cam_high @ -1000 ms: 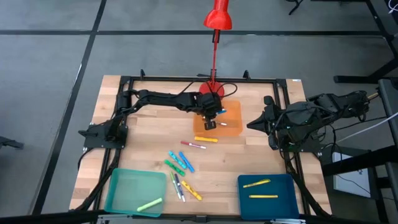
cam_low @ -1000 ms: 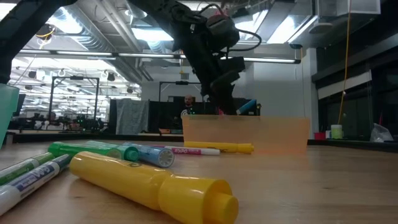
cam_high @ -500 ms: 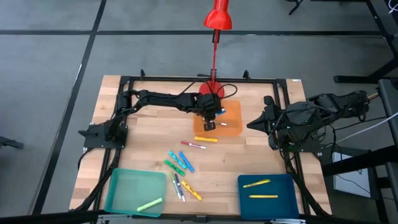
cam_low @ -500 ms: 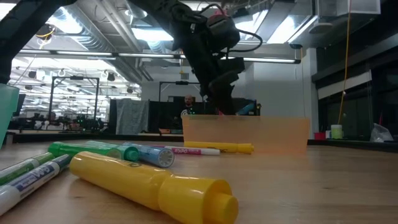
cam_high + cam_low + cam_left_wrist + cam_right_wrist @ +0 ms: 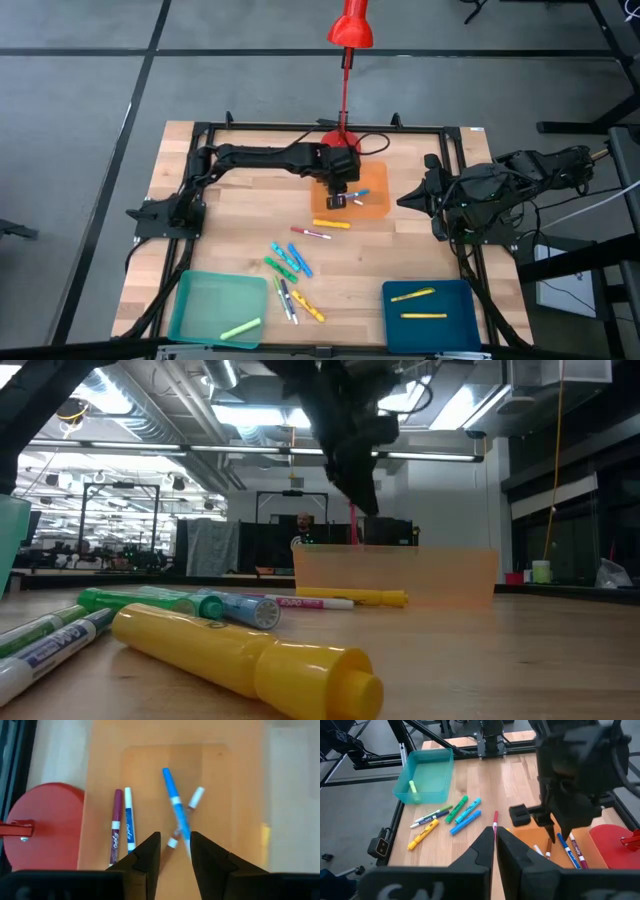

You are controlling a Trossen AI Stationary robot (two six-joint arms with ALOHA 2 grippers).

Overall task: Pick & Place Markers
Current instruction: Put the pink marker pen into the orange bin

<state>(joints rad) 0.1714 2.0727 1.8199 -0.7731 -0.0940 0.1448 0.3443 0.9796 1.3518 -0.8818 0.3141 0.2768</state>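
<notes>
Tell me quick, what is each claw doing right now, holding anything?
Left gripper: open and empty, above the orange tray, over a blue marker.
Right gripper: shut, empty, waiting at the table's right side.

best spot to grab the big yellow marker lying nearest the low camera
Grip the yellow marker across its wide barrel, just behind the step to the cap, coming straight down from above. It lies flat on the table with markers close along one side, so set the gripper fingers across its width.

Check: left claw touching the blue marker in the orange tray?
Apart. Left wrist view shows the left claw open above the blue marker, which lies flat in the orange tray.
</notes>
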